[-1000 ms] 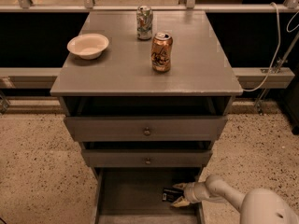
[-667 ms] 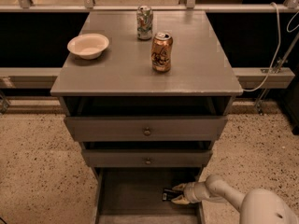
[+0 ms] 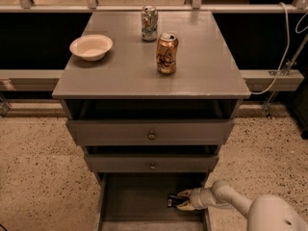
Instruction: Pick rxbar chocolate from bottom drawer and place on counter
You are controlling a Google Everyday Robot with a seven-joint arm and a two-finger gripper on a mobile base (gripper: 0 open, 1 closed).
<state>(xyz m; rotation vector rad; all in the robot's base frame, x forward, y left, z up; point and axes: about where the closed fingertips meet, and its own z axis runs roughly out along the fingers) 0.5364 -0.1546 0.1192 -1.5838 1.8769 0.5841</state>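
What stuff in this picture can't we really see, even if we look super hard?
All in the camera view:
1. The rxbar chocolate: too small to read, and its right end is covered by the gripper reaching into the bottom drawer.
2. The bottom drawer's front: cut off by the lower edge.
3. The inside of the two upper drawers: dark, in shadow under the counter.
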